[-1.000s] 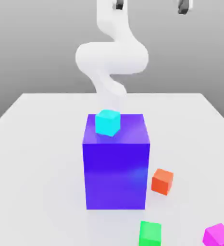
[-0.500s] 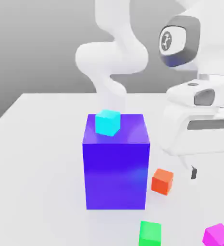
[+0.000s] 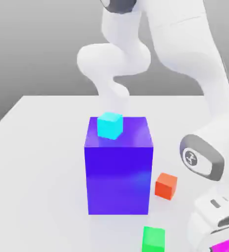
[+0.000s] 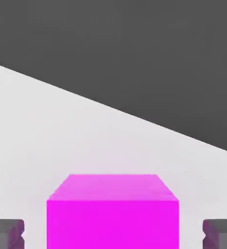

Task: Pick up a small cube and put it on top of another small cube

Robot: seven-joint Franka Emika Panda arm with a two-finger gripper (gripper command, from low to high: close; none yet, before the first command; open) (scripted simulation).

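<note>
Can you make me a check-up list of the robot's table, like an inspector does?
Surface: smooth, plain white tabletop.
Job's things: glossy magenta-pink small cube, on the tabletop between the fingers, a gap on each side. Which cube it goes on: cannot tell.
Clutter: big blue-violet block with a small cyan cube on top; small orange-red cube beside the block; small bright green cube.
Gripper: dark-tipped two-finger gripper, open around the pink cube.
Cables: nothing seen.
Surroundings: plain grey background.
</note>
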